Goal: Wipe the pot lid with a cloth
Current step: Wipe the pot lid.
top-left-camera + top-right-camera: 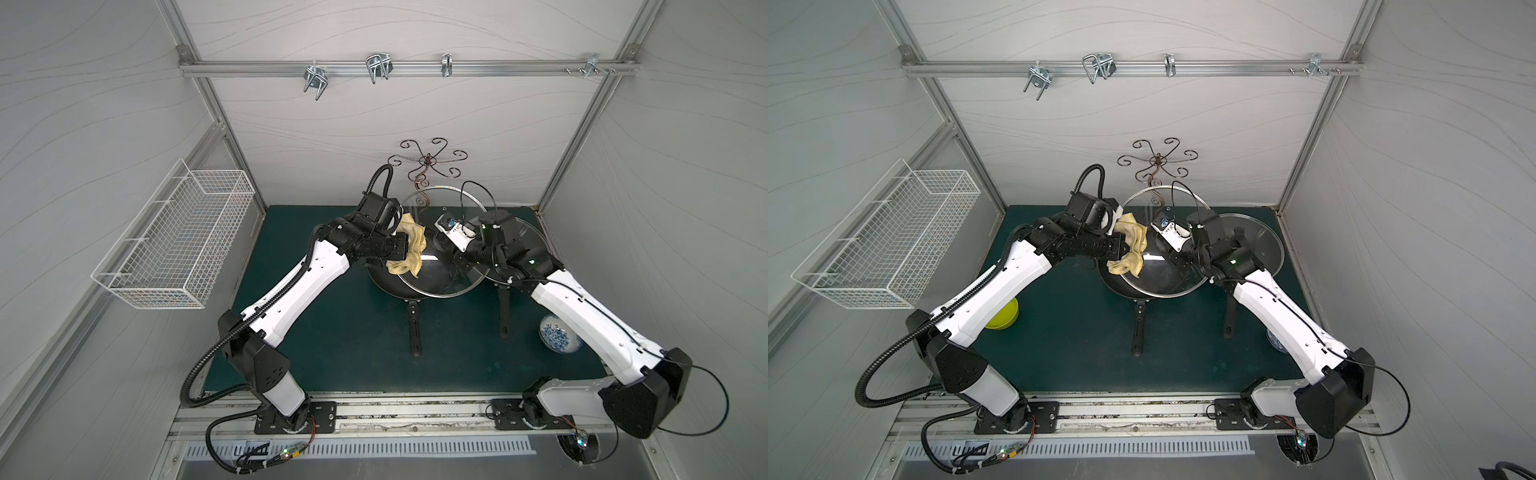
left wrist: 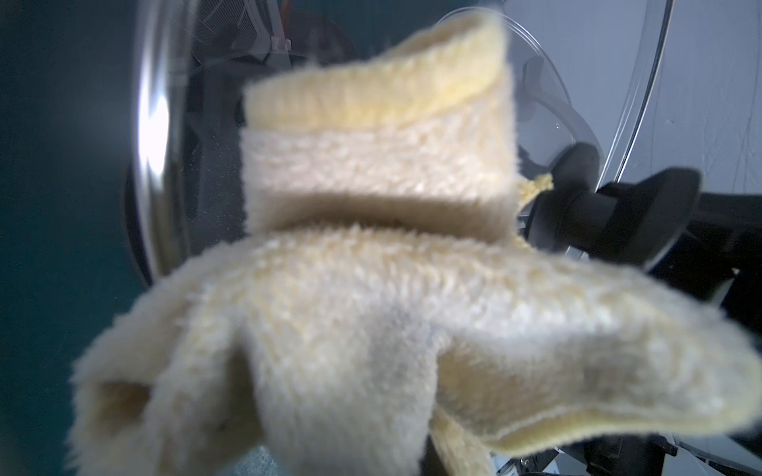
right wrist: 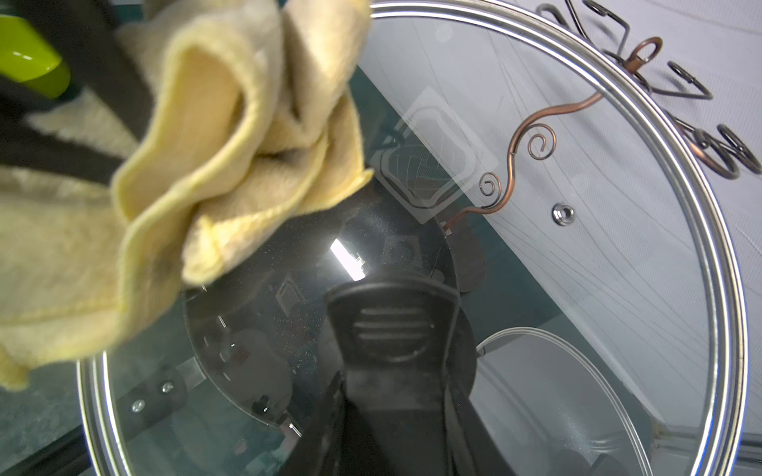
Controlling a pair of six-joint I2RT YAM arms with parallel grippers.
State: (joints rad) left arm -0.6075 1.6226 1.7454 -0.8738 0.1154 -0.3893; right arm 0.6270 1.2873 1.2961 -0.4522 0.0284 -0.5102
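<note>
In both top views: clenched on the pale yellow cloth (image 1: 410, 255) with the left gripper (image 1: 402, 249), at the rim of the tilted glass pot lid (image 1: 440, 199); clamped on that lid's knob (image 2: 610, 218) with the right gripper (image 1: 436, 242), over a black frying pan (image 1: 414, 328). Beyond the right gripper, a second pan (image 1: 503, 311) under a second lid (image 1: 530, 237). From the left wrist: cloth up close, knob behind it. From the right wrist: cloth overlapping the lid's rim.

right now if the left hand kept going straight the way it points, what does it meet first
Most likely the glass pot lid that the right hand holds tilted. The left hand points at its face, with the cloth it grips bunched in between. Whether cloth and glass already touch is unclear.
</note>
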